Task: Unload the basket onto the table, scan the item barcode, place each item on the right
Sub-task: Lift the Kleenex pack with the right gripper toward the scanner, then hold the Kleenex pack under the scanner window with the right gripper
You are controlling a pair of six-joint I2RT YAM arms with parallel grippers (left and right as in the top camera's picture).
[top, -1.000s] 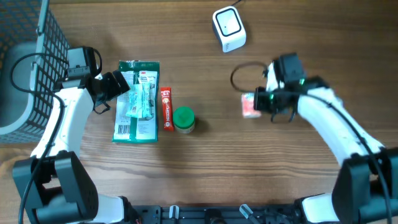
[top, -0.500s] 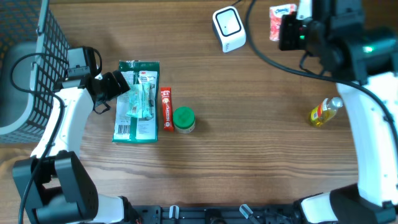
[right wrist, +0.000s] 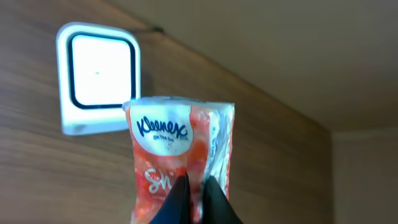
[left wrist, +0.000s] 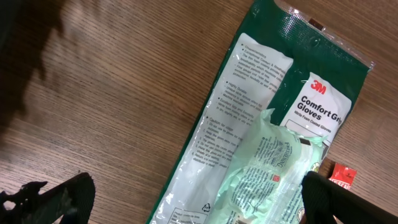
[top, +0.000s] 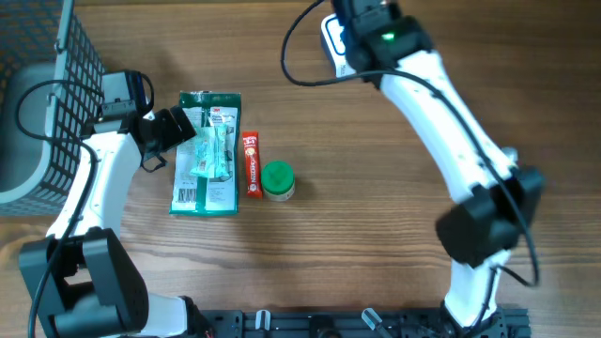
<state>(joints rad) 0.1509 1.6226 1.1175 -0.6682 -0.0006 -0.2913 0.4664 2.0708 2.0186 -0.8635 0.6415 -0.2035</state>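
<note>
A red and orange Kleenex tissue pack (right wrist: 177, 149) hangs in my right gripper (right wrist: 196, 190), whose fingers are shut on its lower end. It is held upright just beside the white barcode scanner (right wrist: 98, 78), whose square window faces up. From overhead the right arm reaches to the back of the table and covers most of the scanner (top: 330, 38); the pack itself is hidden there. My left gripper (left wrist: 199, 204) hovers open over a green 3M gloves packet (left wrist: 273, 124), holding nothing.
On the table's left lie the gloves packet (top: 207, 155), a red coffee sachet (top: 252, 164) and a green-lidded jar (top: 277, 180). A dark wire basket (top: 38, 84) stands at the far left edge. The right arm's own cable loops beside it.
The right arm has carried the tissue pack from the middle right of the table up to the back, beside the scanner. The left arm has not moved.
</note>
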